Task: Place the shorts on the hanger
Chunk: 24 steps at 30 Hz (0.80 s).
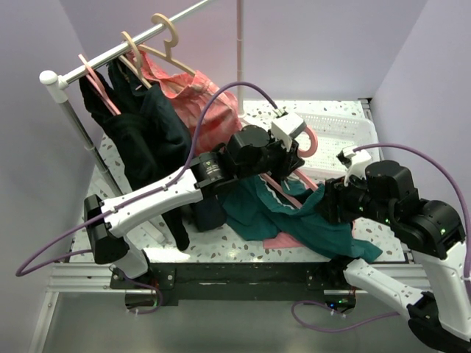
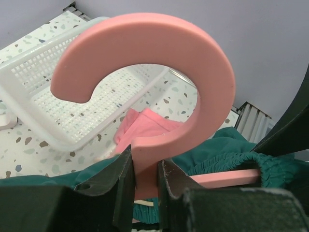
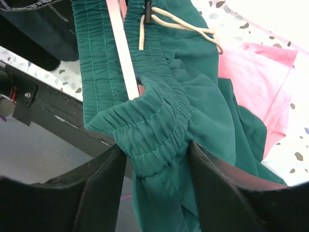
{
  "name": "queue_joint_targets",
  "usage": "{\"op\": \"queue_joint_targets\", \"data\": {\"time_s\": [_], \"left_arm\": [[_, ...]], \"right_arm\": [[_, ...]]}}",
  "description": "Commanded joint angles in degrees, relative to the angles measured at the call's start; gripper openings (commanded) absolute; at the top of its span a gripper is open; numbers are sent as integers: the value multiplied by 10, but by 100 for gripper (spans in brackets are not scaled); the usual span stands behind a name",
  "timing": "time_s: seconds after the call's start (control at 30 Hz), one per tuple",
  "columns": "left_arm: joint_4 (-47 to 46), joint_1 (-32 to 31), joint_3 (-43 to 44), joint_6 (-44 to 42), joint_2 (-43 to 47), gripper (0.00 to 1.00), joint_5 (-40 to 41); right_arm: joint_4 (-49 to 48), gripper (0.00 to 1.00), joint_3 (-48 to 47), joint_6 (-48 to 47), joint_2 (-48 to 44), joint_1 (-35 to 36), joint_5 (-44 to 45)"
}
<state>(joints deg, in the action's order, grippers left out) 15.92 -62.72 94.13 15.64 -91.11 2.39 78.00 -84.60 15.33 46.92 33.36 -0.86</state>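
Observation:
The salmon-pink hanger [image 1: 307,143] is held upright above the table, and my left gripper [image 1: 291,147] is shut on its neck just below the round hook [image 2: 193,58]; the jaws [image 2: 145,179] press both sides of the neck. The teal-green shorts [image 1: 294,217] hang by the elastic waistband over one hanger arm [image 3: 121,53] and trail down to the table. My right gripper [image 3: 154,169] stands open around a bunched fold of the waistband [image 3: 164,111]; the fabric touches both fingers, with a small gap low on the left side. The light drawstring [image 3: 183,21] dangles above.
A white plastic basket [image 1: 331,121] lies at the back right. A flat pink cloth [image 1: 283,241] lies under the shorts. At the left a white rail [image 1: 125,48] carries dark garments [image 1: 143,132], a pinkish garment and beige hangers [image 1: 165,37].

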Motion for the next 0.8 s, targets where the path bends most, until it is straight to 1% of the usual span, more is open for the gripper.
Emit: {"op": "queue_joint_targets", "data": {"time_s": [0.0,0.07,0.1,0.13,0.17,0.2,0.27,0.37,0.4,0.47,0.5,0.53,0.57,0.63,0.77], "left_arm": [[-60,2,53,7,1,0,-40],[-61,2,64,8,-6,0,-44],[-62,2,71,8,-9,0,-46],[-61,2,75,9,-13,0,-46],[-61,2,76,9,-13,0,-46],[-61,2,80,8,-14,0,-44],[-65,1,82,9,-16,0,-45],[-70,2,87,12,-21,0,-51],[-70,2,93,13,-22,0,-55],[-72,2,99,16,-30,0,-58],[-73,1,105,18,-31,0,-61],[-73,1,107,18,-35,0,-62],[-72,2,110,19,-37,0,-61],[-71,2,117,19,-42,0,-61],[-65,2,121,21,-43,0,-41]], "right_arm": [[16,48,1,-7,5,0,30],[17,45,0,-3,2,0,51],[11,44,2,-6,-3,1,38],[3,44,2,-27,-9,1,-10],[-9,46,6,-34,-26,1,-25],[-15,50,7,-35,-35,1,-22],[-9,52,5,-30,-45,1,6],[0,40,6,-32,-39,1,-5],[1,30,7,-32,-35,0,-5],[5,20,7,-26,-32,0,7],[5,8,7,-25,-30,1,17],[3,2,7,-24,-29,1,19],[0,0,7,-22,-31,1,24],[-3,0,1,-13,-31,2,46],[22,0,-43,0,-20,0,95]]}}
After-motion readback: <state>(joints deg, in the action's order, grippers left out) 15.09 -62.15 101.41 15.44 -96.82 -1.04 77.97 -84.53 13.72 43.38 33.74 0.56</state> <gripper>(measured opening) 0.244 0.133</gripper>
